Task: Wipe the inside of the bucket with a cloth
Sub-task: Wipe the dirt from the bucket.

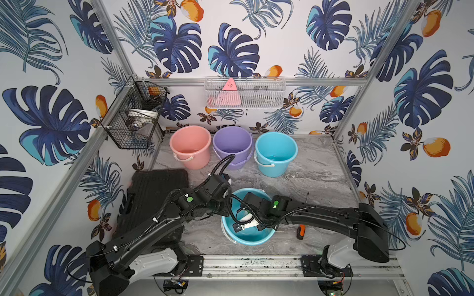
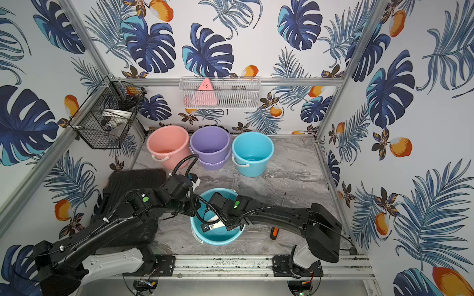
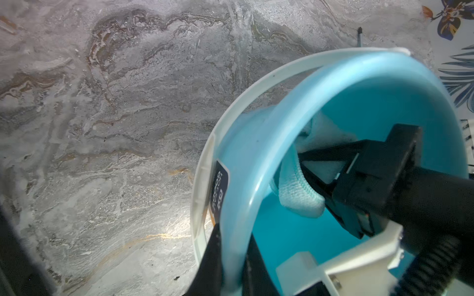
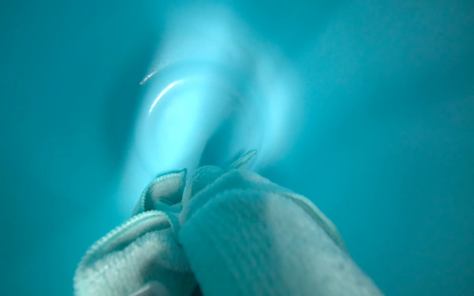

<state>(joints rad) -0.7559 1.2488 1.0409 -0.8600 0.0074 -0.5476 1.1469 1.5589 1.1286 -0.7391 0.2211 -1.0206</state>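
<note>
along the left edge of the tabletop (image 1: 320,174) lies a black case (image 1: 159,189), clear of the work. the left arm reaches over it, and the left gripper (image 3: 232,238) is pinched shut on the rim of the bucket (image 1: 252,241), one finger outside the wall and one inside. i read that as a brace: a light plastic bucket would likely slide or spin under a rubbing cloth. the bucket stands near the middle of the front edge, its white handle folded down outside the rim. whether its base sits flat i cannot tell.

inside it, the right gripper (image 3: 302,160) is clamped on the cloth (image 3: 297,194). the cloth is bunched into a wad that bulges past the fingertips and lies against, or very close to, the inner wall well below the rim. bunched like that it offers a padded face. the right wrist view shows the wad with blurred blue plastic all around, so the wiping looks under way.

further right, near the front edge, a screwdriver (image 1: 300,232) lies beneath the right arm, apart from the bucket.

the surface is grey and marbled, and looks hard and smooth, with pale smears. along the back edge stand a pink bucket (image 1: 191,148), a purple bucket (image 1: 232,146) and a second blue bucket (image 1: 275,153), close together. the walls carry a leaf-and-fruit print. a black wire basket (image 1: 133,120) hangs at the back left corner, and a white mesh basket (image 1: 245,93) hangs on the back rail.
</note>
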